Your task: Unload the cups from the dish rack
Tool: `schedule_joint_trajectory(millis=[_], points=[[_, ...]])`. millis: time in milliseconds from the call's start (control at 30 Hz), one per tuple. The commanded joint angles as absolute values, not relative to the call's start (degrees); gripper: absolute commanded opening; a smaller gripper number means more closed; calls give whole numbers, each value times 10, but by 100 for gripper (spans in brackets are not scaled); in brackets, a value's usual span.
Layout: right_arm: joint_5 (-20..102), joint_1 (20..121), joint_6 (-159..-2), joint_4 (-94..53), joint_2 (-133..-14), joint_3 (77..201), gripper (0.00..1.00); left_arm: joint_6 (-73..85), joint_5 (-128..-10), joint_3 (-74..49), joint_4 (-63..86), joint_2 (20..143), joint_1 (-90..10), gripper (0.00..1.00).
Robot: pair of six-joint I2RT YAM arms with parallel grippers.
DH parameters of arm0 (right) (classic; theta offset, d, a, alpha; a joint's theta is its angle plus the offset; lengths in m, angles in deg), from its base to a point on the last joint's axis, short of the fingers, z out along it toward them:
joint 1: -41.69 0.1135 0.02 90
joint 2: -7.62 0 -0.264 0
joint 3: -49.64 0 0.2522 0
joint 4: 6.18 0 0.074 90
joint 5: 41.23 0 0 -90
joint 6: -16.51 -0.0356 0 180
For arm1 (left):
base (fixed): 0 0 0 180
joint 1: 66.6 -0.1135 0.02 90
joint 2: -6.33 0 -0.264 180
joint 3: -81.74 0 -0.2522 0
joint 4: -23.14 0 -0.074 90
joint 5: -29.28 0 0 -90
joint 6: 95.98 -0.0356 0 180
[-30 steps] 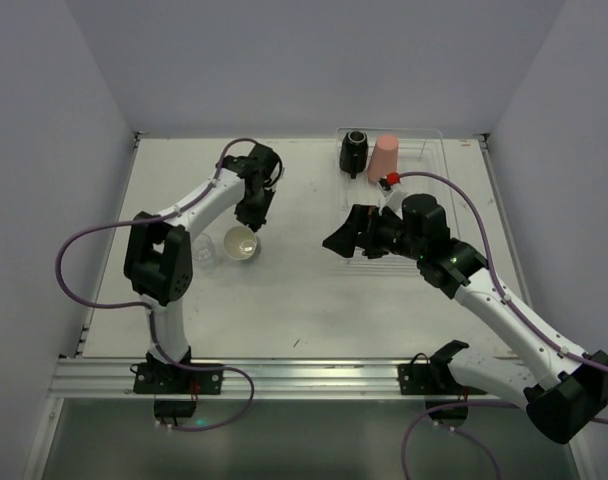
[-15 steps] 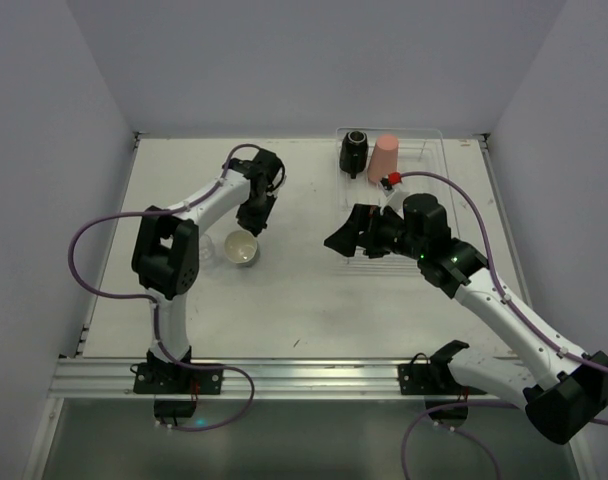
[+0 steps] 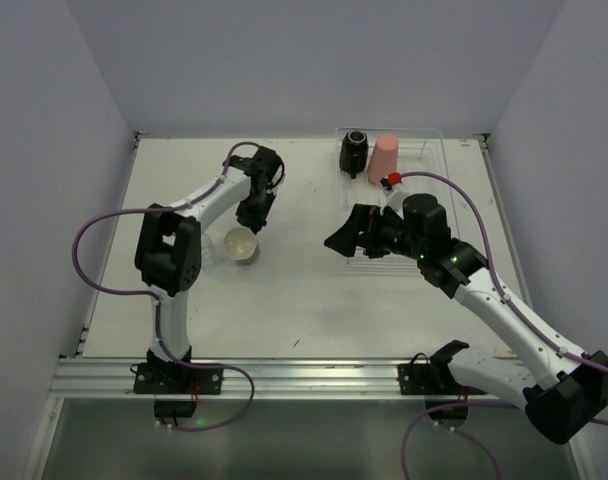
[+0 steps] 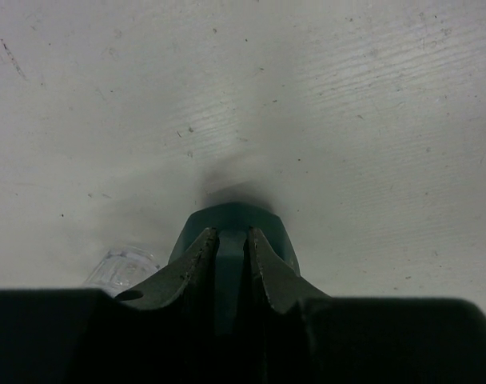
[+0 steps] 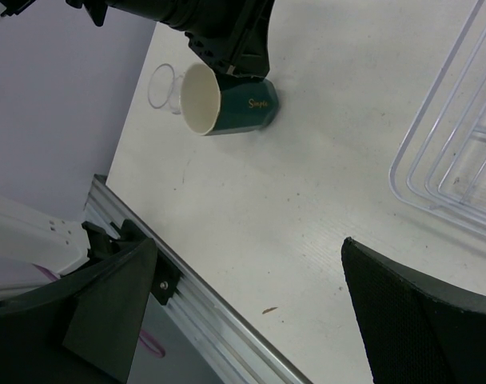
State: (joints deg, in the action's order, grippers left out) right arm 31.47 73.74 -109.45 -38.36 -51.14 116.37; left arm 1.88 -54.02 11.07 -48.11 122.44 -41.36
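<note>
The left arm (image 3: 199,205) has swung its big black elbow block a little farther onto the tabletop (image 3: 304,290) since a second ago, and its purple cable (image 3: 84,235) is bending in a new way. The dark teal cup (image 3: 241,245) is staying in its spot.

The top view is showing the cup standing open side up on the left part of the tabletop, well apart from the dish rack (image 5: 459,152). Only this view is showing the black cup (image 3: 355,150) and the salmon-pink tumbler (image 3: 382,158), which are standing side by side at the far end of the rack. The right wrist view is showing gold writing on the teal cup's side. The left wrist view is looking down from right above the cup.

The rack is see-through, so it is hard to make out from above, and the right wrist view is cutting it off at the edge. A clear cup (image 5: 163,86) is sitting just beside the teal one, and the arm is partly hiding it from above.

The left gripper (image 4: 229,234) is almost closed, and it looks like it is pinching the teal cup's wall between its fingers. The right gripper (image 5: 249,248) is spread wide, holding nothing, and hanging over the left edge of the rack.
</note>
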Motion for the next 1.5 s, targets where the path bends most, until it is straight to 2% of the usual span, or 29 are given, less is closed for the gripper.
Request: schedule_joint_trajectory(millis=[0, 267, 600, 733, 900, 1167, 1300, 1467], points=[[318, 734, -1091, -366, -514, 1160, 99, -1, -519, 143, -484, 1223, -425, 25], [319, 734, -1092, -366, -520, 1166, 99, -10, -517, 155, -473, 1230, -437, 38], [340, 732, -1092, -367, -543, 1181, 99, -5, -482, 187, -457, 1230, -449, 49], [377, 716, -1084, -384, -565, 1216, 99, 7, -421, 212, -449, 1213, -453, 51], [519, 676, -1061, -421, -626, 1286, 99, 31, -374, 208, -423, 1149, -460, 54], [633, 609, -1019, -462, -814, 1487, 99, 79, -508, 64, -263, 1000, -454, 56], [702, 602, -969, -469, -923, 1604, 99, 125, -603, -37, -126, 897, -451, 57], [759, 592, -911, -466, -1038, 1688, 99, 186, -704, -144, -14, 813, -444, 58]])
